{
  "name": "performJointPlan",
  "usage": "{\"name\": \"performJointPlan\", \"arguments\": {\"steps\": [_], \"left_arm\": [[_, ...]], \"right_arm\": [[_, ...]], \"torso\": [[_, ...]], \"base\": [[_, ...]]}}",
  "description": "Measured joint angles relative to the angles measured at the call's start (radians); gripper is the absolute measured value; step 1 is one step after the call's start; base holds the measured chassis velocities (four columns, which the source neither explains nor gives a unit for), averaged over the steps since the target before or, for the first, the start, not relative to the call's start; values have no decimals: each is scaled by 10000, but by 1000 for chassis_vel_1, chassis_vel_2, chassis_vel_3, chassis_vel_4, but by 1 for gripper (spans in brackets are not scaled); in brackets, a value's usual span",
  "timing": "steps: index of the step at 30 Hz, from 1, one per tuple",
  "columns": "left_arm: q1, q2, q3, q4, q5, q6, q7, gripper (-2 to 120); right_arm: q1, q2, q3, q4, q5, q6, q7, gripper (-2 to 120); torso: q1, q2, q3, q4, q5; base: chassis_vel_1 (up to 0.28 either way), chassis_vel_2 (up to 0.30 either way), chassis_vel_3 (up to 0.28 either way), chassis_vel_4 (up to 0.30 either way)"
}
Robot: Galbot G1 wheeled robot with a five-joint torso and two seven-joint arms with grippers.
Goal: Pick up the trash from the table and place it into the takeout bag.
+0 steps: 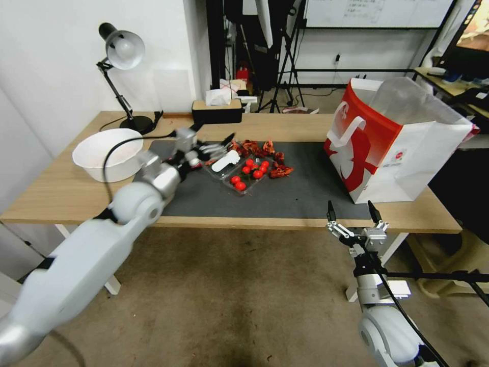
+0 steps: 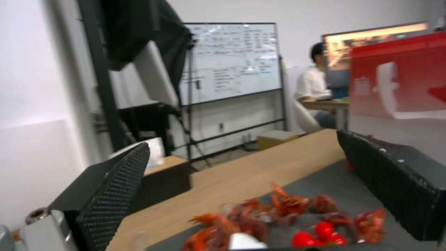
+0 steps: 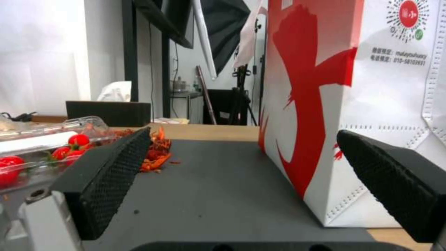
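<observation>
Left claw: jaws spread wide, hovering over the mat's left part, just beside the tray's near-left end.
Right claw: jaws spread, empty, at the table's front edge, just in front of the bag.
Trash: a clear plastic tray holding red cherry tomatoes and a white utensil; red crayfish shells heaped behind it and to its right. All lie just ahead of the left claw, well to the left of the right claw.
Bag: big, red and white, white flat handle, clear liner standing up from its open top; upright on the mat's right end, right behind the right claw.
Table: light wood, dark grey mat.
Bowl: large, white, left of the left claw.
</observation>
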Motion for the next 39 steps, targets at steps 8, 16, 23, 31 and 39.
{"name": "performJointPlan", "arguments": {"steps": [8,16,23,31,39], "left_arm": [[2403,6,-1780,-752,768,-228,-480,100],[4438,-626,-3275,-1322,1928,-487,-741,100],[6066,-1300,-4380,-1656,2724,-879,-916,100],[7721,-2004,-4859,-1738,3539,-1626,-1141,100],[8267,-2257,-5053,-1604,3816,-2228,-1195,100]], "right_arm": [[-104,12,-51,-18,-67,14,-9,100],[-284,61,-40,43,-180,30,2,100],[-537,89,-2,204,-291,42,36,100],[-867,142,8,359,-433,45,143,100],[-1323,299,0,390,-646,56,277,100]], "torso": [[0,0,0,-2,-5],[0,1,0,-2,-7],[2,0,1,-5,-4],[1,0,0,-4,-4],[1,-1,1,-5,-3]], "base": [[0,0,0,0],[0,0,0,0],[0,0,0,0],[0,0,0,0],[0,0,0,0]]}}
